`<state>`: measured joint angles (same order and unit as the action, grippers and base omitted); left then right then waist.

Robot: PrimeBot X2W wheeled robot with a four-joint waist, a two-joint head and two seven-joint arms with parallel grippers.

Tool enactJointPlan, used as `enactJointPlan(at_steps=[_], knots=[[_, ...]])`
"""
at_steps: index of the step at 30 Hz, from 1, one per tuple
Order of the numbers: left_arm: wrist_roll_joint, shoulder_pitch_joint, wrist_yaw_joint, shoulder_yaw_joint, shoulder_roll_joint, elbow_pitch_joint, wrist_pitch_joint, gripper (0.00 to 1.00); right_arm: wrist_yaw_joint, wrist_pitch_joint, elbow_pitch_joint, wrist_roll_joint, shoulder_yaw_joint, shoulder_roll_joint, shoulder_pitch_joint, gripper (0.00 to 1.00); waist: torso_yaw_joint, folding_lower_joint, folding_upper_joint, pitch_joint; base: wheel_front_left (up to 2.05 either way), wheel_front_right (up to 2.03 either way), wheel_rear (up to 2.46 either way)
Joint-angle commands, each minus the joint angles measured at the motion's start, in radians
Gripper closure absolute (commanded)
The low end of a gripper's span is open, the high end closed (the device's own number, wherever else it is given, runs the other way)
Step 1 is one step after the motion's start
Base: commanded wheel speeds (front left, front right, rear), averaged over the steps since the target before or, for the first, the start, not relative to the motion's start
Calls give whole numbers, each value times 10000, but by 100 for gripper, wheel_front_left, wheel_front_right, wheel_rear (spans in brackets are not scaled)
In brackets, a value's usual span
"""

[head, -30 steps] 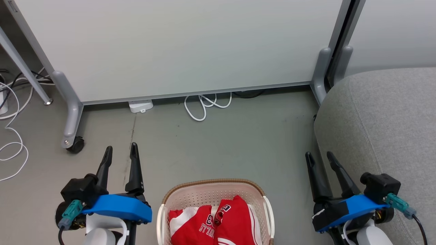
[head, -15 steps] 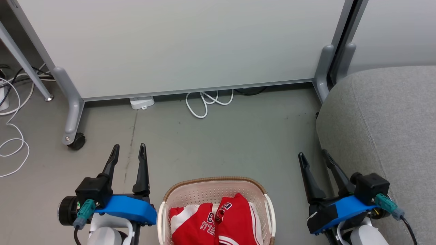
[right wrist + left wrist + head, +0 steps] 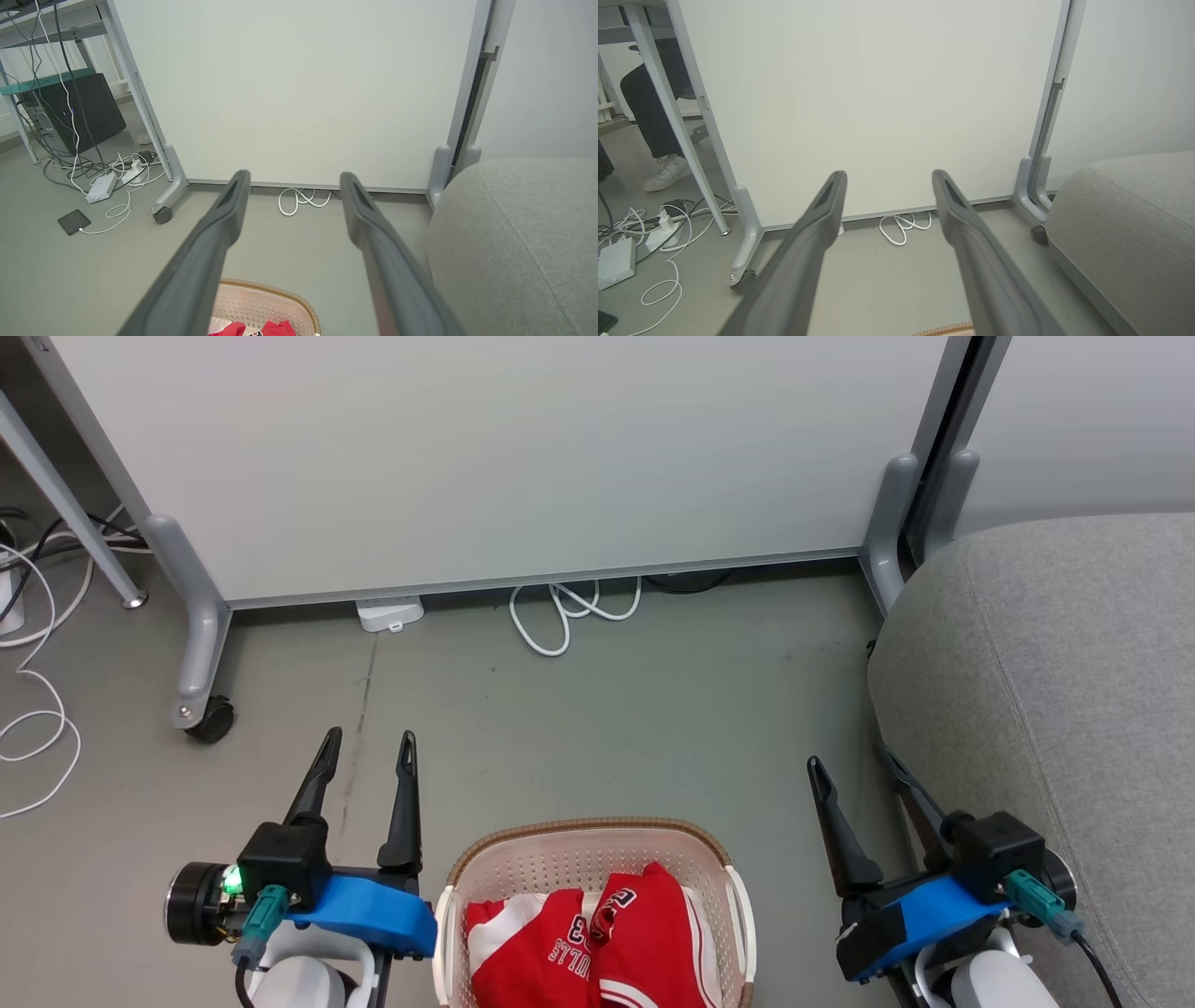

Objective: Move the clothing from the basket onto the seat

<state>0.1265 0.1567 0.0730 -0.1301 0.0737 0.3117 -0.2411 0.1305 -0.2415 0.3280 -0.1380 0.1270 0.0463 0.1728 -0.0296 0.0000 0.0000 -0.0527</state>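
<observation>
Seeing smooth, perforated cream plastic on the basket [image 3: 579, 868], with a braided-look brown rim. Seeing thin red cloth, faintly sheeny, in the jerseys [image 3: 597, 947]. Noting coarse, matt woven fabric on the seat [image 3: 1055, 663]. Noting matt dark fingers [image 3: 404, 803], smooth blue plastic mounts [image 3: 364, 915], a smooth, dull floor [image 3: 607, 728] and painted grey metal panel legs [image 3: 201, 644].
</observation>
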Motion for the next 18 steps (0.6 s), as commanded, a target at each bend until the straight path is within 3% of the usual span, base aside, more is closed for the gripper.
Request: enactJointPlan(at_steps=[1,12,18], knots=[[-226,174,54,-15,2,31,-93,0,4,-94,25,226,-20,62,161,0,0,0,0,-14,0,0,0],[-847,184,111,-12,-55,180,-265,0,4,-263,122,794,-124,65,181,0,7,0,0,-77,0,0,0],[-768,180,136,63,-100,271,-257,0,4,-257,181,550,-191,65,148,0,4,0,0,-68,0,0,0]])
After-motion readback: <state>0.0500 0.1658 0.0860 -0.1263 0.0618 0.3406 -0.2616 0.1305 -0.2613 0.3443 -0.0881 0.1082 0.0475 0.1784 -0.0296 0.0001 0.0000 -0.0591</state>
